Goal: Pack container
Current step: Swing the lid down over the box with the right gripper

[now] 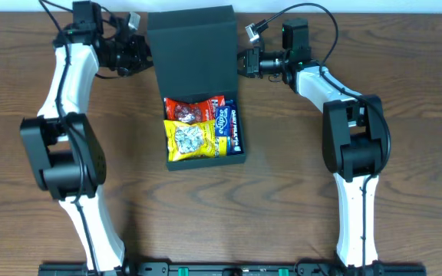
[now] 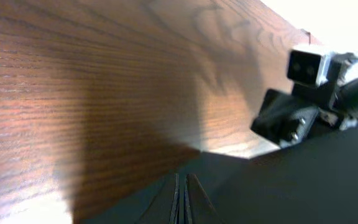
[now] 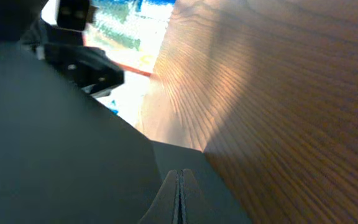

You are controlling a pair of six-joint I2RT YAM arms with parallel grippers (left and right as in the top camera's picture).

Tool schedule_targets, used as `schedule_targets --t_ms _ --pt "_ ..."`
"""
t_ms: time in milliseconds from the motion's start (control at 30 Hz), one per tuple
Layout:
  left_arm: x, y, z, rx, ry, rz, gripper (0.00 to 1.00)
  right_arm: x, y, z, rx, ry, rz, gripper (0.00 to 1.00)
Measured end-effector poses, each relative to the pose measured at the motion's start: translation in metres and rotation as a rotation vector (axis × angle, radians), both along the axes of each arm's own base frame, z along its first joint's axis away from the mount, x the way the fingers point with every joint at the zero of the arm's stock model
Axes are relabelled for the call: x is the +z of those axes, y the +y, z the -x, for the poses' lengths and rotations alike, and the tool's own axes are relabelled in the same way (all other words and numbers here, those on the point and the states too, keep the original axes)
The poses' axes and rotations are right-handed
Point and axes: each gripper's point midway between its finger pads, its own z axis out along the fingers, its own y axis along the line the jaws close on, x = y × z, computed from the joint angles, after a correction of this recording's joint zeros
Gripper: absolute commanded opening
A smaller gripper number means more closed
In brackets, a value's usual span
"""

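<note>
- Pinching down to a thin seam, the left gripper [image 2: 182, 199] has its fingers pressed narrow on one side edge of the lid [image 2: 303, 180]. The dark matte sheet spreads from the fingertips out to this claw's right.
- The right gripper [image 3: 179, 196] is just as narrow, its fingers closed on the opposite edge of the same lid, which fills the space to this claw's left.
- Just past each claw's tips lies the wooden table [image 2: 73, 81], in shadow right beside the cardboard.
- Farther out, across the lid, each wrist camera sees the other claw facing it from the far edge.
- From overhead, the container [image 1: 206, 161] sits between the two claws. Its lid is swung open at their end and its open tray reaches away from them toward the arm bases.
- Inside the tray, the red packet [image 1: 192, 110] lies nearest the claws, touching the blue packet [image 1: 229, 126] beside it.
- The yellow packet [image 1: 192, 139] lies farthest from them, against the tray's far wall.
</note>
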Motion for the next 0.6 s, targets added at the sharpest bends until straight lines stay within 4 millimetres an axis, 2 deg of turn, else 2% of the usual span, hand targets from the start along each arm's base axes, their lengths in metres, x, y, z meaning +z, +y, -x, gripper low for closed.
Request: schedule_targets --t_ms 167,267,600 --pt "0.027 0.0 0.016 -0.056 -0.064 -0.047 0.06 0.012 0.001 0.006 0.028 -0.004 -0.019 0.02" --pt "0.033 0.002 0.025 -0.076 -0.075 -0.089 0.06 0.02 0.003 0.011 0.045 0.006 -0.025 0.02" --pt "0.026 0.015 0.051 -0.119 -0.022 -0.223 0.06 0.009 0.016 0.038 0.095 0.158 0.007 0.01"
